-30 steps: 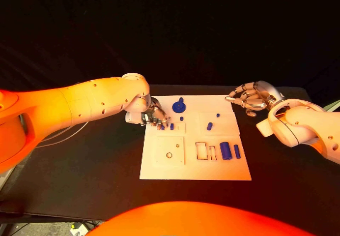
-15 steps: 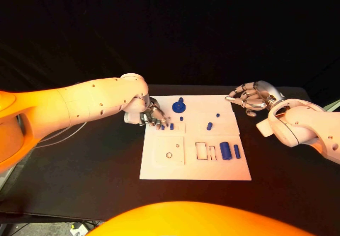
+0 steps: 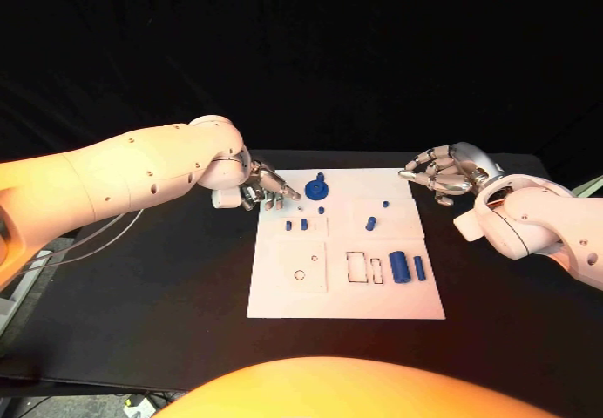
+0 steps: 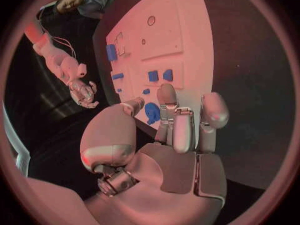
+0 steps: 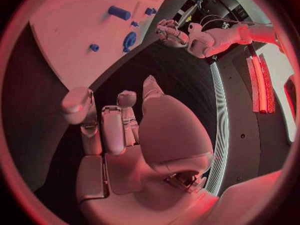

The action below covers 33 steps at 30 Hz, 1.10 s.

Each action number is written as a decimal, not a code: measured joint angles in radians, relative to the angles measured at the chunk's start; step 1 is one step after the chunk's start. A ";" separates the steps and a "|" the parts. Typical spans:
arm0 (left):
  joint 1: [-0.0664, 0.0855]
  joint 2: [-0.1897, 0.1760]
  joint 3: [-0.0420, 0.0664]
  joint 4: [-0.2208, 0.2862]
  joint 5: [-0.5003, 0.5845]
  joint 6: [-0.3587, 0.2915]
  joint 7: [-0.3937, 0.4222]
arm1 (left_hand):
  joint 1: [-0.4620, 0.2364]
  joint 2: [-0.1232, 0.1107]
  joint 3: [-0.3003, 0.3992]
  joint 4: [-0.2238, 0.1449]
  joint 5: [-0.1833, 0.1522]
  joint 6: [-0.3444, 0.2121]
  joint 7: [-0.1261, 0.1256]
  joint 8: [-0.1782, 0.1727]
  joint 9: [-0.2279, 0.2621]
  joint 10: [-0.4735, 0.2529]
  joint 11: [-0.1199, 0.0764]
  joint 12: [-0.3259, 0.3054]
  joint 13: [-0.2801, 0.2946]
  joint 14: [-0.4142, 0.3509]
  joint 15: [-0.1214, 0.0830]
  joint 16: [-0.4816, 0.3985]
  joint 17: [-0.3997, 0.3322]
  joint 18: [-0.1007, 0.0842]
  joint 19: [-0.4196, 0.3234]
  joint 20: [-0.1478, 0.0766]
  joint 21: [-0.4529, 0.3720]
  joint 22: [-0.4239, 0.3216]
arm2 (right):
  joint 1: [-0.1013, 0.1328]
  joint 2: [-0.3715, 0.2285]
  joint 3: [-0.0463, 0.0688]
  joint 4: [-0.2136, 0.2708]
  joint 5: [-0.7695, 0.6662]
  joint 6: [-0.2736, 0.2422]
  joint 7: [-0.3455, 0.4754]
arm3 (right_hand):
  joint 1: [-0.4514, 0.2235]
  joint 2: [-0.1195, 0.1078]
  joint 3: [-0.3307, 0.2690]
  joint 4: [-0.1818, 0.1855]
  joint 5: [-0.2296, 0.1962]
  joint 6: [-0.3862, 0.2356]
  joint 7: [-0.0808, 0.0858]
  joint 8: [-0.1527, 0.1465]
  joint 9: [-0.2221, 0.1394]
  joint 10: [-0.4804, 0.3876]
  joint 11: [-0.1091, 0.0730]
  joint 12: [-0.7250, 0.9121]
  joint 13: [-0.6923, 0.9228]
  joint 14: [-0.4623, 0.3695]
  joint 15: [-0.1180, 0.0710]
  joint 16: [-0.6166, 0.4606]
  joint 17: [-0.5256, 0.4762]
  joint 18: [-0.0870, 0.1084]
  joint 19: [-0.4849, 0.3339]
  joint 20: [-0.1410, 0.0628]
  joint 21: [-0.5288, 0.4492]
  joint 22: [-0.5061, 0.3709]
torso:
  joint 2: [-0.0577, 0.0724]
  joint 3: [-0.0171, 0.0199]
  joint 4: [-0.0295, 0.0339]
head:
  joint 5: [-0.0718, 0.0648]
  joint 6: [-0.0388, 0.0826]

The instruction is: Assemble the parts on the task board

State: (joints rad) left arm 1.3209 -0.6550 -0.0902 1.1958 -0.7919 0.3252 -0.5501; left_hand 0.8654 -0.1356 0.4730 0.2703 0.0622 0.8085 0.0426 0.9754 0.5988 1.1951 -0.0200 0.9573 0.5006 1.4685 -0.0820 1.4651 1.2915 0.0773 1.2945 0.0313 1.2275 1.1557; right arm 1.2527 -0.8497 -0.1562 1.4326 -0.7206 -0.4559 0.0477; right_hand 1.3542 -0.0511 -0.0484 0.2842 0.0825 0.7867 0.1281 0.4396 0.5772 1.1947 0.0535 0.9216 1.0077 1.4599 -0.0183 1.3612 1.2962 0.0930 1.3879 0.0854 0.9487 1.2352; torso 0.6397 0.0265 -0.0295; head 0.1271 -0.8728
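The task board (image 3: 283, 296) is white and lies on a black table (image 3: 151, 305). The parts (image 3: 400, 266) on it are blue. Both hands, left hand (image 3: 264, 190) and right hand (image 3: 443, 174), are silver on white arms.

1. Left hand (image 3: 264, 193): in the head view it hangs at the task board's (image 3: 283, 300) far left corner; the fingertips are too small there to tell whether they touch the board.
2. Left hand, left wrist view (image 4: 172, 135): the palm and fingers cover part of the round blue part (image 4: 151, 112) and the near end of the board (image 4: 187, 45).
3. Right hand (image 5: 125, 130): its own bulk hides the surface beneath it in the right wrist view.
4. Board, right wrist view (image 5: 69, 40): cut off by the circle's rim.
5. Small blue parts (image 3: 321, 210) in the head view: shapes too small to make out.
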 measured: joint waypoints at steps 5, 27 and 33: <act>0.000 -0.033 0.018 0.048 0.021 -0.111 0.031 | 0.082 0.014 -0.044 0.008 0.011 -0.091 0.049 -0.070 0.000 -0.096 0.035 -0.025 0.000 -0.006 0.030 -0.120 -0.030 0.047 -0.084 0.028 -0.142 -0.158 | -0.001 0.000 0.000 -0.004 0.001 -0.002 0.002 | 0.000 0.000 0.000 0.000 0.000 0.000 0.000 0.000 0.000 0.000 0.000 0.000 -0.001 0.000 0.000 0.000 0.000 0.000 0.000 0.000 0.000 -0.002 | 0.000 -0.0002 -0.0001 | 0.000 0.000; -0.133 -0.004 0.000 0.104 -0.536 -0.591 0.654 | 0.539 -0.089 0.093 -0.173 0.011 -0.166 0.135 -0.345 -0.259 -0.416 0.149 -0.330 -0.264 -0.406 0.138 -0.539 -0.519 0.101 -0.334 0.119 -0.500 -0.442 | -0.007 -0.001 0.000 -0.010 -0.004 -0.015 0.015 | 0.000 0.000 -0.030 0.003 0.000 0.000 0.000 -0.001 0.000 0.000 0.000 0.000 -0.008 0.000 0.000 0.000 0.000 0.000 0.000 0.000 0.000 -0.010 | 0.002 -0.0003 -0.0022 | -0.019 0.037; -0.140 0.035 -0.007 0.057 -0.638 -0.522 0.648 | 0.536 -0.093 0.093 -0.173 0.011 -0.145 0.132 -0.382 -0.286 -0.432 0.150 -0.351 -0.291 -0.419 0.140 -0.508 -0.530 0.101 -0.343 0.128 -0.488 -0.437 | -0.008 0.001 0.000 -0.011 -0.006 -0.020 0.017 | 0.000 0.000 -0.030 0.003 0.000 0.000 0.000 -0.001 0.000 0.000 0.000 0.000 -0.012 0.000 0.000 0.000 0.000 0.000 0.000 0.000 -0.015 -0.012 | 0.002 0.0004 -0.0023 | -0.022 0.043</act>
State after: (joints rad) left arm 1.1808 -0.6195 -0.0973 1.2531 -1.4295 -0.1969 0.0980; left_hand 1.4012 -0.2283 0.5658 0.0976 0.0736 0.6632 0.1747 0.5937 0.3123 0.7630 0.1305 0.6060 0.2094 1.0500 0.0577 0.9567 0.7614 0.1785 0.9517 0.1591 0.7392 0.7184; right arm 1.2451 -0.8483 -0.1562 1.4214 -0.7262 -0.4754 0.0651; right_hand 1.3542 -0.0511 -0.0785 0.2867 0.0825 0.7866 0.1281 0.4388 0.5774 1.1945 0.0534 0.9214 0.9959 1.4599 -0.0183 1.3610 1.2962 0.0929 1.3878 0.0855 0.9339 1.2234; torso 0.6420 0.0268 -0.0318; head 0.1055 -0.8301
